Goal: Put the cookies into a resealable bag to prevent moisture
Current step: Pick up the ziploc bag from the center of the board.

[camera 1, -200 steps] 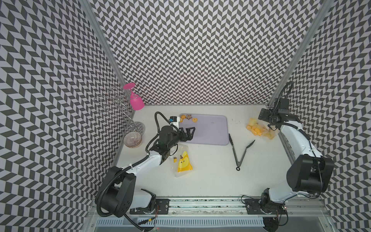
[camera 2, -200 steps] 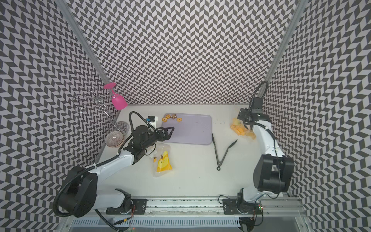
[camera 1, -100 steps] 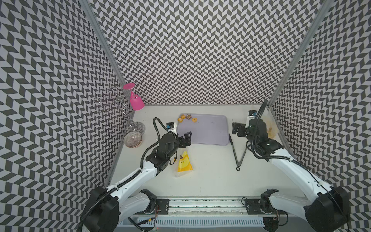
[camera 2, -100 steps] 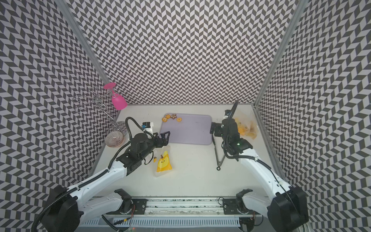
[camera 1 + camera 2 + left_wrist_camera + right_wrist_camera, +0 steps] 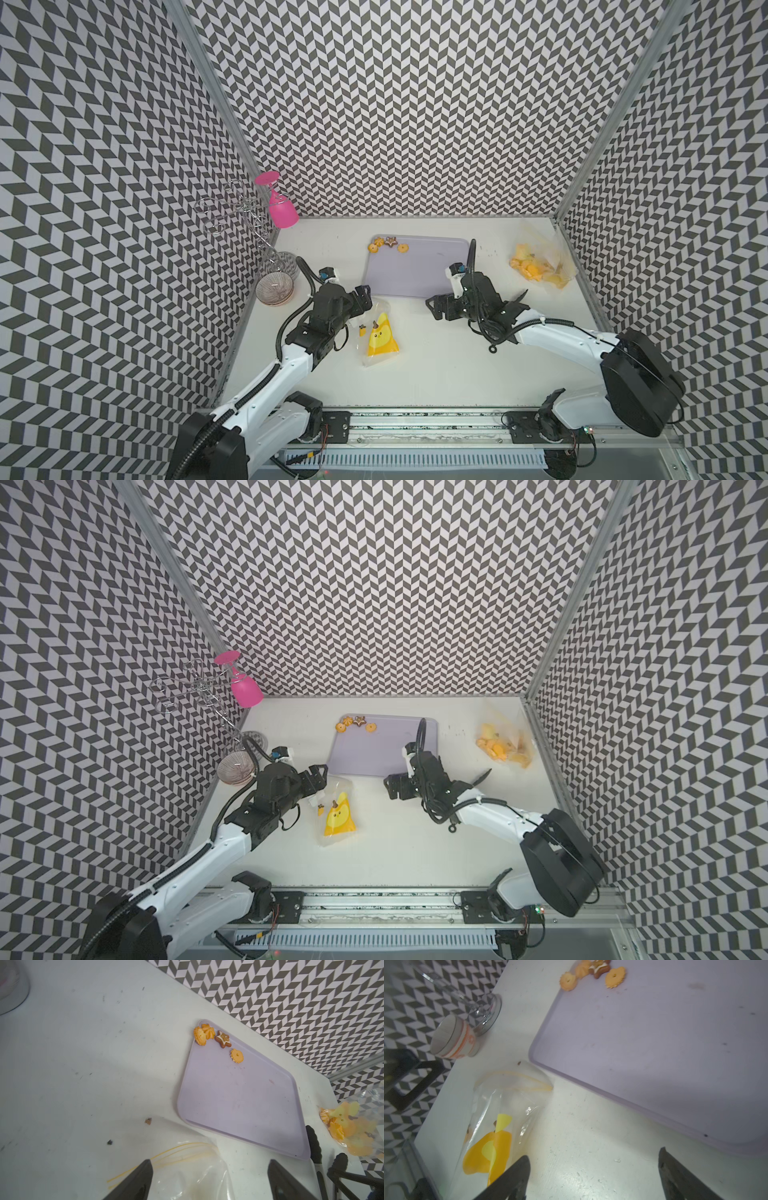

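- Your left claw (image 5: 365, 296), released, sits just beside the mouth of the bag (image 5: 380, 338), centre-left; your right claw (image 5: 434, 308), released too, is farther off.
- The bag lies lengthwise down-frame.

Black-and-white chevron walls (image 5: 415, 104) enclose a scuffed white tabletop (image 5: 436, 374) on three sides, with grey metal corner posts (image 5: 216, 87).

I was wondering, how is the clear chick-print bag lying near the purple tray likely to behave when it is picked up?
The chick-print bag is thin, creased film, so it will probably flop and sag. It seems to hold little, so it is likely very light. Its glossy surface may slip in a grip.
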Robot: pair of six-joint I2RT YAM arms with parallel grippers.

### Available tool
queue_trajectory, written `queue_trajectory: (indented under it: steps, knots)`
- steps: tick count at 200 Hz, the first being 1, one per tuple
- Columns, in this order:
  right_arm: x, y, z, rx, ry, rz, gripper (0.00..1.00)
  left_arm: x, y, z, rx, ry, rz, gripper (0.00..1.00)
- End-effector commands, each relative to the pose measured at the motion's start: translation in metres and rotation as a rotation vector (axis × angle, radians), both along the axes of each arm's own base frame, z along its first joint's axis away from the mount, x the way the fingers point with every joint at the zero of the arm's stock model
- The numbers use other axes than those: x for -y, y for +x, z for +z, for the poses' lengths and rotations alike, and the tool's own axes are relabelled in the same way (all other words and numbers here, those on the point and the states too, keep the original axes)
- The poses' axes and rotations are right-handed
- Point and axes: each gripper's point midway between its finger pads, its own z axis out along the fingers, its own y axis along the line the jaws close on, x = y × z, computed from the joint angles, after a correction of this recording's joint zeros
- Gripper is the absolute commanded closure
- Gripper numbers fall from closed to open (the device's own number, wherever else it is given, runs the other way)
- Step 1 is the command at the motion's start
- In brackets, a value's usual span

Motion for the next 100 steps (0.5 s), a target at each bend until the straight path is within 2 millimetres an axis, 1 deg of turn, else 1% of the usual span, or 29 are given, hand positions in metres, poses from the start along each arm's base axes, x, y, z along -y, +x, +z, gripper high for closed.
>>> queue_trajectory:
  steps: [1, 12, 18, 39, 52, 71, 90, 100]
  knots:
    - [-0.061, -0.027, 0.020, 0.044, 0.126, 0.171, 0.01, -0.018, -0.011, -0.013, -0.047, -0.055, 0.047, 0.13]
    - [-0.084, -0.039, 0.017, 0.028, 0.145, 0.208, 0.01, -0.028, -0.011, -0.015, -0.051, -0.080, 0.069, 0.14]
    - [-0.095, -0.045, 0.012, 0.011, 0.144, 0.222, 0.00, -0.033, -0.011, -0.015, -0.050, -0.092, 0.077, 0.14]
    - [-0.125, -0.053, -0.002, -0.034, 0.145, 0.253, 0.01, -0.048, -0.008, -0.008, -0.035, -0.125, 0.099, 0.14]
    - [-0.135, -0.053, -0.013, -0.050, 0.123, 0.256, 0.01, -0.053, -0.006, -0.004, -0.025, -0.132, 0.107, 0.14]
    - [-0.141, -0.048, -0.030, -0.078, 0.081, 0.249, 0.00, -0.056, -0.004, 0.002, -0.011, -0.135, 0.107, 0.16]
    - [-0.151, -0.047, -0.042, -0.108, 0.063, 0.269, 0.04, -0.055, -0.004, 0.003, -0.008, -0.139, 0.102, 0.16]
    - [-0.152, -0.044, -0.050, -0.120, 0.040, 0.264, 0.08, -0.055, -0.004, 0.002, -0.010, -0.140, 0.101, 0.16]
